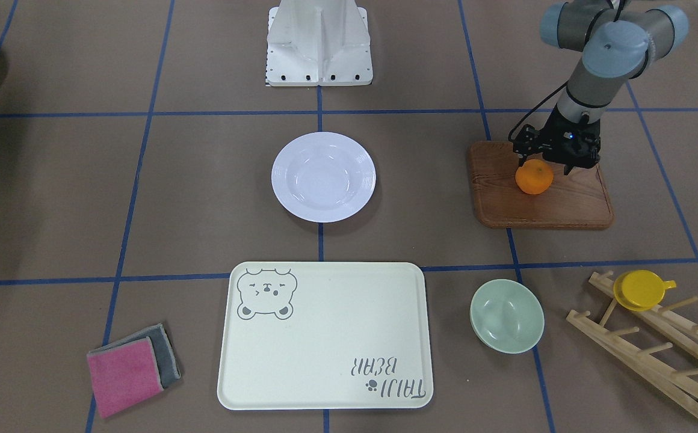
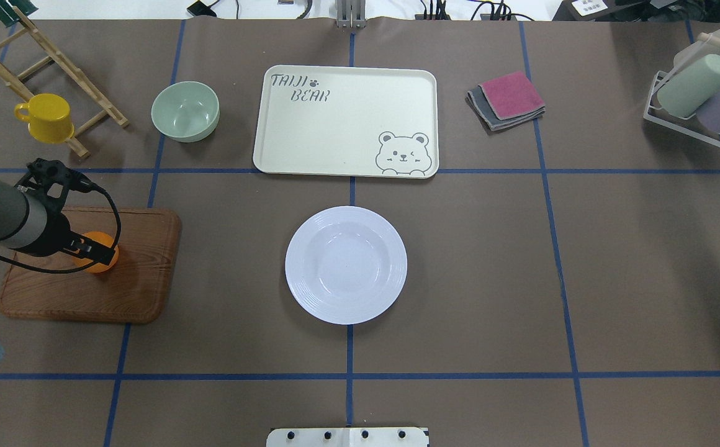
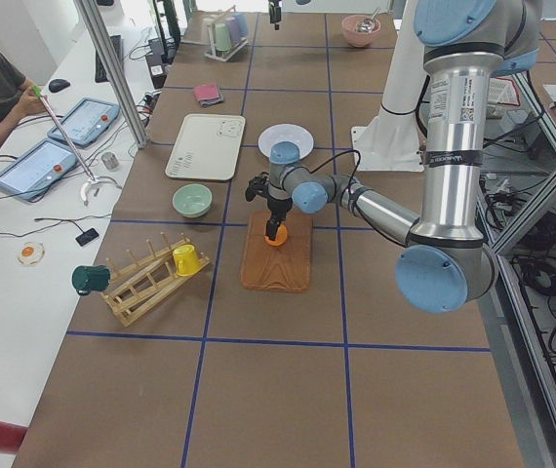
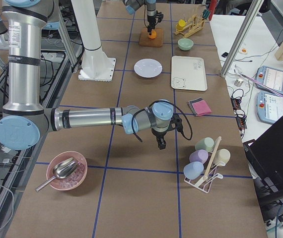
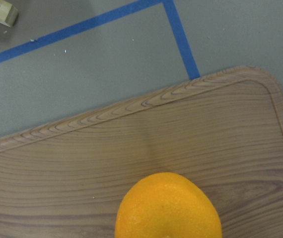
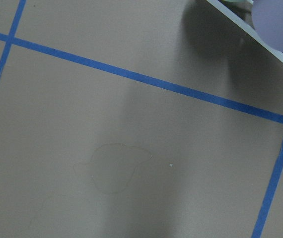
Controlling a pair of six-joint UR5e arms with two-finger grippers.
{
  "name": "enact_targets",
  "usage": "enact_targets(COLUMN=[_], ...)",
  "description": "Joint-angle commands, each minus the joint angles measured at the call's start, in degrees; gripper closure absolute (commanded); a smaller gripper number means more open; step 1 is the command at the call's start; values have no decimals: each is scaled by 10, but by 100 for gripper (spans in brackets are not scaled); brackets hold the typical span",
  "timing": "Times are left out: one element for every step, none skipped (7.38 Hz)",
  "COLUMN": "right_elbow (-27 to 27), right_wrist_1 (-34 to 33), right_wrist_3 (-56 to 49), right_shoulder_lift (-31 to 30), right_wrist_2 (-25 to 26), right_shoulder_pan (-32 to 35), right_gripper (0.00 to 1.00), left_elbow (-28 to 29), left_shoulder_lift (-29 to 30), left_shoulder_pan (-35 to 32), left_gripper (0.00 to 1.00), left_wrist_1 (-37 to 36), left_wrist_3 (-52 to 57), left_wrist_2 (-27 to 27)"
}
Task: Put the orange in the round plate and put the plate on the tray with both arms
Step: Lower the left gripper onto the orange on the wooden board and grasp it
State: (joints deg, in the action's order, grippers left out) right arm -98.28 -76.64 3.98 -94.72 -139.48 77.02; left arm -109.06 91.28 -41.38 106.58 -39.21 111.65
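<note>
Straddled the orange on the wooden board at far left with the left gripper, jaws apart, no squeeze seen. Found the round plate empty at centre, the tray just beyond it. Hung the right gripper far right over the table; its jaws were open. Risked, by judgement, a roll off the board if pinched off-centre on slick, round skin. Showed no long axis in so round a fruit; stem end not made out.
</note>
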Motion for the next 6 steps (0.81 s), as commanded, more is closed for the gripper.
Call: enact_targets(right_elbow=[4,6,5,6,7,7], right_wrist_1=[0,0,0,1,0,0], right_wrist_3=[0,0,0,0,0,1], right_shoulder_lift=[1,1,1,1,5,5], right_wrist_2=[0,0,0,0,0,0], right_shoulder_pan=[-1,-1,-1,-1,-1,-1], right_gripper=[0,0,0,0,0,0], left_elbow=[21,23,23,25,26,30], left_shoulder_lift=[16,16,15,14,15,16], left_shoulder_pan=[5,6,5,6,7,7], left_gripper=[1,1,1,1,1,1], left_wrist_1=[0,0,0,0,0,0], left_wrist_3=[1,2,3,4,3,3], left_wrist_2=[0,-1,-2,-2,-2,1])
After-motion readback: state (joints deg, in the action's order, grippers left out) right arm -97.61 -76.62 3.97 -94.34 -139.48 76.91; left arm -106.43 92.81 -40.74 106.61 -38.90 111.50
